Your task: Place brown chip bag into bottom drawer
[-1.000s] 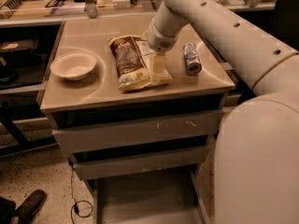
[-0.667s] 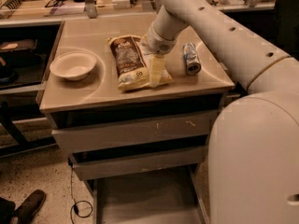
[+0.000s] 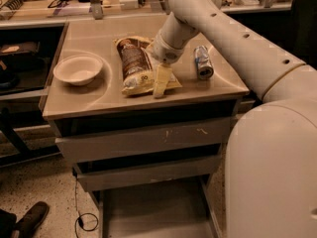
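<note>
Fingers of the gripper [image 3: 159, 89] point down over the brown chip bag [image 3: 135, 66] lying on the counter [image 3: 99, 104]; wide or narrow, I cannot tell. A can [image 3: 202, 62] lies to their right. Far below them, the bottom drawer [image 3: 158, 209] sits open.

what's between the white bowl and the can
In the camera view, the brown chip bag lies between them, with the hand over its right edge.

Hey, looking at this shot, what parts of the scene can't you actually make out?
Camera view:
- brown chip bag: right side hidden under the gripper, which sits over it.
- bottom drawer: front cut off by the picture's lower edge.
- can: lettering too small to read.
</note>
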Robot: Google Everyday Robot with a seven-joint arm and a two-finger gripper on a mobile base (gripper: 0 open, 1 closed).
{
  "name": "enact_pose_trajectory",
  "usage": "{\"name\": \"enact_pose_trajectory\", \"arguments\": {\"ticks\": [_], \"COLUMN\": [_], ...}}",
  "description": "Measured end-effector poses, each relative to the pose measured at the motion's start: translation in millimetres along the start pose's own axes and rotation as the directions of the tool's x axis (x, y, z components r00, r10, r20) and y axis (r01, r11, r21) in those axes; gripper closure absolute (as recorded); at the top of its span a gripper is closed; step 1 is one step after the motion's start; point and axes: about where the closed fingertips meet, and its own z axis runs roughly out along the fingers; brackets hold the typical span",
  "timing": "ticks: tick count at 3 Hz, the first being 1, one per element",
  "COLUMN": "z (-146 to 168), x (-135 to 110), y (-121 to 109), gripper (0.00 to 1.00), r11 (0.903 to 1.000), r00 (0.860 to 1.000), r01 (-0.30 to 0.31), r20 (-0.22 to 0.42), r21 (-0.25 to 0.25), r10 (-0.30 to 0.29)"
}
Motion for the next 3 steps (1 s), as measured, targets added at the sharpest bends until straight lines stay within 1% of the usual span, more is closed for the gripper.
{"name": "enact_pose_trajectory", "arguments": {"ticks": [3], "z": [0.1], "x": [0.0], "y": [0.0], "gripper": [0.88], "r11": [1.0], "r00": [1.0], "r01": [0.0], "r20": [0.0], "r21": [0.0], "r10": [0.0]}}
